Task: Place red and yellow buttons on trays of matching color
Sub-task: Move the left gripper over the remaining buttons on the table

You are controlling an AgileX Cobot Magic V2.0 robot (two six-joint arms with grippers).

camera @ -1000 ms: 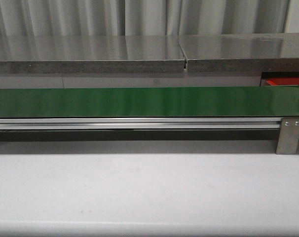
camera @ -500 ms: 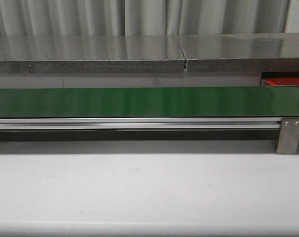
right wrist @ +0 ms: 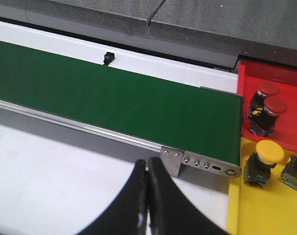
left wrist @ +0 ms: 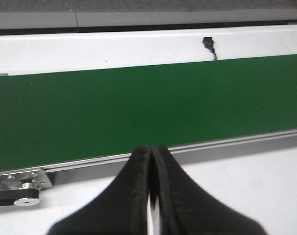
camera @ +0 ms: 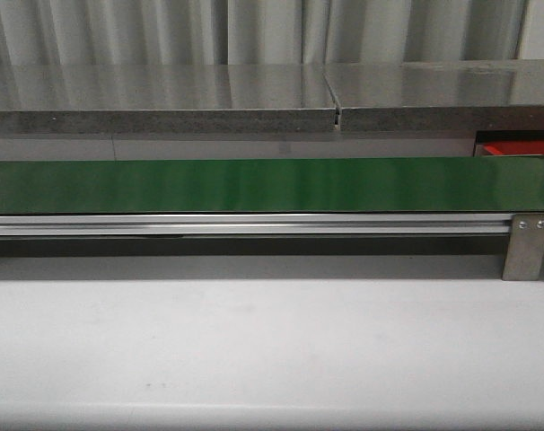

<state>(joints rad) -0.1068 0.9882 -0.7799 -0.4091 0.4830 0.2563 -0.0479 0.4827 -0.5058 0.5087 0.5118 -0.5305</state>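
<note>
Front view shows me nothing changed on the bare green belt (camera: 272,184) over the last second, so my right gripper, pressed together, waits while the left, also shut, moves.

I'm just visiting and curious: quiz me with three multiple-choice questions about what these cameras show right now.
1. Where do the red buttons sit?
A. on the green belt
B. in the red tray
C. on the white table

2. How many yellow buttons show in the yellow tray?
A. two
B. none
C. five

3. How does the right tool stand?
A. wide open
B. shut, holding nothing
C. shut on a button

Answers: 1 B, both stand in the red tray. 2 A, one whole, one cut off at the edge. 3 B, its fingers meet with nothing between them.
</note>
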